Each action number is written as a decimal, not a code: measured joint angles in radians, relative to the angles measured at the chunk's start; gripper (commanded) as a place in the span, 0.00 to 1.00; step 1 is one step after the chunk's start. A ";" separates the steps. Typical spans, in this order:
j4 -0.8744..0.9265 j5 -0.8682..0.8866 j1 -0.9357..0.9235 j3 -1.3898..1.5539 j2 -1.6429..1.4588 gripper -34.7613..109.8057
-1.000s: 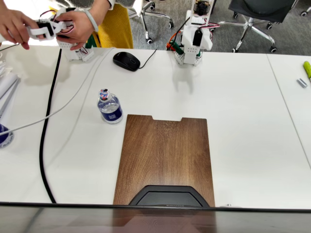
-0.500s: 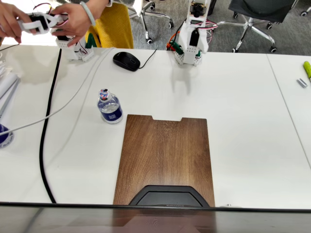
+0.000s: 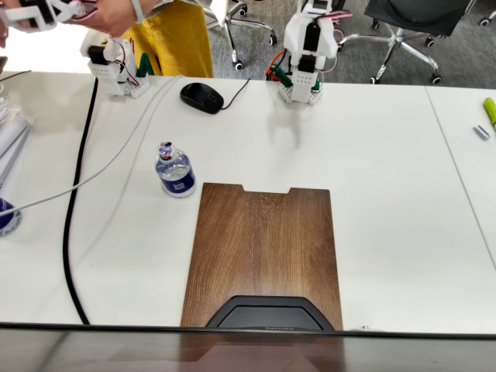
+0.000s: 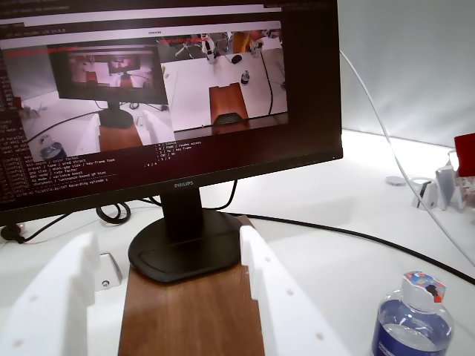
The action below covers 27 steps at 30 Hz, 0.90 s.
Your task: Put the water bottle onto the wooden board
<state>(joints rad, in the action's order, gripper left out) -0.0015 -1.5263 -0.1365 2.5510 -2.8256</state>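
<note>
Right now the water bottle point(image 3: 175, 171) stands upright on the white table point(image 3: 387, 170), just off the far left corner of the wooden board point(image 3: 263, 252), close to it but not on it, so the task has not started. Across the table the arm point(image 3: 308, 54) is folded up at the far edge, well apart from both. In the wrist view the gripper point(image 4: 172, 293) is released, its two white fingers point(image 4: 256, 271) spread wide with the board and a monitor stand point(image 4: 187, 248) showing between them, and the bottle point(image 4: 412, 319) sits off to the lower right, outside the jaws. The main risk, as I judge it, is the reach: the arm has to swing sideways to line up, and a finger arriving off-centre could knock the light bottle over or push it farther from the board. The clear plastic looks smooth, so a grip near the cap could slip or tilt the bottle during the lift. A grey cable point(image 3: 116, 159) runs just left of the bottle in the fixed view; a wide approach from that side could snag it. Setting the bottle too near the monitor stand point(image 3: 262, 314) at the board's near end could also tip it.
</note>
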 measured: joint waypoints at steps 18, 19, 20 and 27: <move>-0.265 -0.107 -0.204 -0.035 0.402 0.45; -0.304 -0.124 -0.204 -0.021 0.422 0.45; -0.321 -0.133 -0.206 -0.017 0.440 0.45; -0.485 -0.193 -0.249 0.081 0.499 0.46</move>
<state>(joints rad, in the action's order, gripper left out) -0.4863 -1.7196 -0.3850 2.6323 -2.3270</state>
